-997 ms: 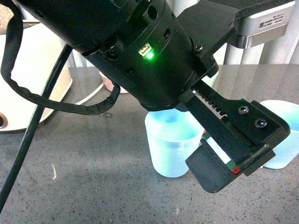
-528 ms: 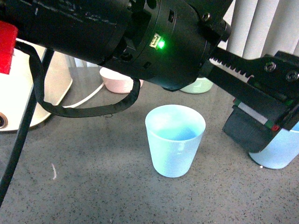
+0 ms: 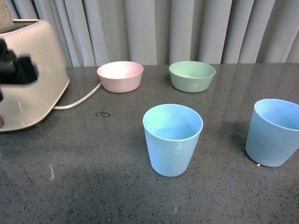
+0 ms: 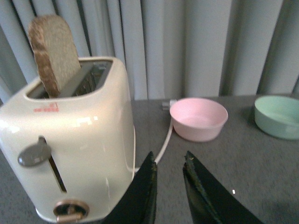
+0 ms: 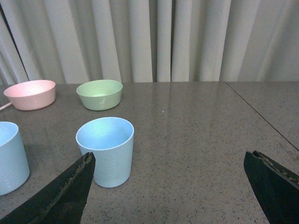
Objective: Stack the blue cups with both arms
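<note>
The light sky-blue plastic middle cup (image 3: 173, 140) and the matching right cup (image 3: 273, 133) stand upright and well apart on the dark grey speckled worktop (image 3: 84, 186), not yet stacked. The right gripper (image 5: 168, 156) has its fingers spread wide and holds nothing. The right cup sits near one finger, not in the middle of the gap, so a squeeze from here could push it over. The left gripper (image 4: 169, 156) has its fingers almost together, with only a thin gap and nothing in it. It faces the shiny cream toaster (image 4: 79, 154), far from both cups. If it goes to a cup like that, I think it would bump the cup, not grab it. The cups look smooth, light and slippery, wide at the top and thin at the bottom, so they may slide out of a grip or tip. The white cord (image 3: 77, 100), the round pink bowl (image 3: 120, 76) and the round green bowl (image 3: 192, 76) sit behind the cups and could get knocked by a wide swing.
</note>
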Controlling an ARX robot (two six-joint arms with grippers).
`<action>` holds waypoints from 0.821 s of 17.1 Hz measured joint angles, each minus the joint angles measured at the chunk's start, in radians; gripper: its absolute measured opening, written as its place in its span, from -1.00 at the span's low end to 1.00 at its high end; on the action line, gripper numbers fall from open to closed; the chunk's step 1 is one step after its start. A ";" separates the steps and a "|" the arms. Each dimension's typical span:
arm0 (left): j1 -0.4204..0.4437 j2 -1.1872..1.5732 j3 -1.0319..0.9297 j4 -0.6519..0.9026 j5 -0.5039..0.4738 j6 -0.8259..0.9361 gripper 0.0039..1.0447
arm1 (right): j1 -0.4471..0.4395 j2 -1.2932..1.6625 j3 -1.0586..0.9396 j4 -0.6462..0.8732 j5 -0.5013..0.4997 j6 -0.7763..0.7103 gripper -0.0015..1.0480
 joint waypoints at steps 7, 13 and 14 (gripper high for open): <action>0.197 -0.303 -0.213 -0.101 0.205 -0.003 -0.98 | 0.000 0.000 0.000 0.000 0.000 0.000 0.87; 0.281 -0.481 -0.275 -0.212 0.283 -0.003 -0.98 | 0.000 0.000 0.000 0.000 0.000 0.000 0.87; 0.290 -0.504 -0.285 -0.221 0.294 -0.003 -0.98 | 0.000 0.000 0.000 0.000 0.000 0.000 0.87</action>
